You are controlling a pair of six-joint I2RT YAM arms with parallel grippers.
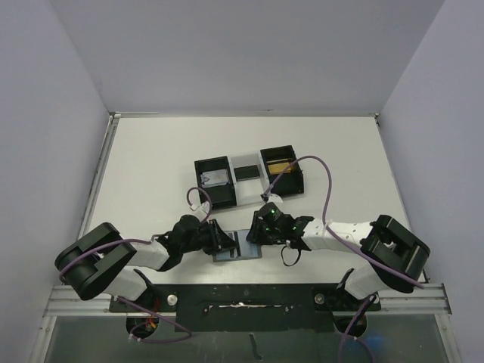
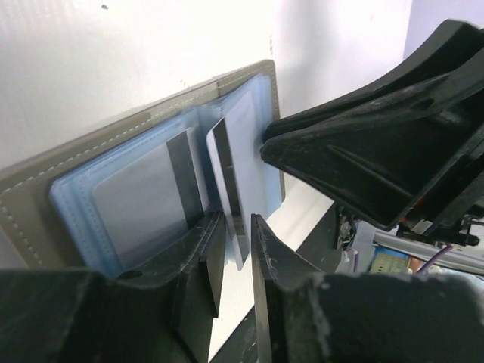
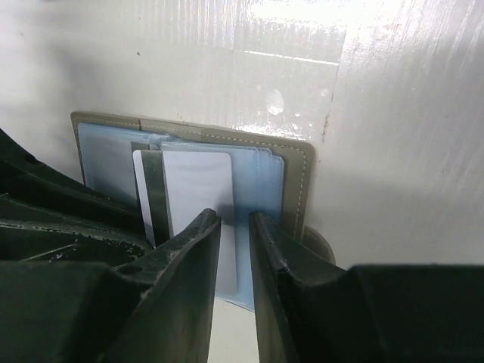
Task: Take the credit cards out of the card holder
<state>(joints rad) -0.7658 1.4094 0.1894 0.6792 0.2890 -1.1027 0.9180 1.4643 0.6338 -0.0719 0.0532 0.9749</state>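
Top external view: found the card holder (image 1: 236, 250) lying open and flat on the tabletop (image 1: 151, 166), close to the arm bases, directly between the left tool (image 1: 224, 240) and the right tool (image 1: 256, 232). Read its long axis as running left to right, one end toward each tool, blue-grey inside facing up. Noted the black-and-white tray (image 1: 199, 178) farther back, well apart from the holder.

Right wrist view: made out a white card (image 3: 198, 185) with a dark stripe, sitting in the panel nearer the right tool. Read its long axis as crossing the holder's long axis, stripe side toward the left tool, one long side facing the right tool and reaching into the narrow gap between its fingers (image 3: 189, 257). Could not tell whether clamped on that side or only straddling it.

Left wrist view: saw the left tool likewise narrowly parted around a card edge, with nothing to separate a true grip from a mere straddle. Saw the right tool's tip touching the blue sleeve (image 2: 253, 113) just beside.

Judged both tools about equally near, the right one better lined up with the card. Judged a straight draw across the card's long axis as the likely need, with the holder kept pinned flat meanwhile.
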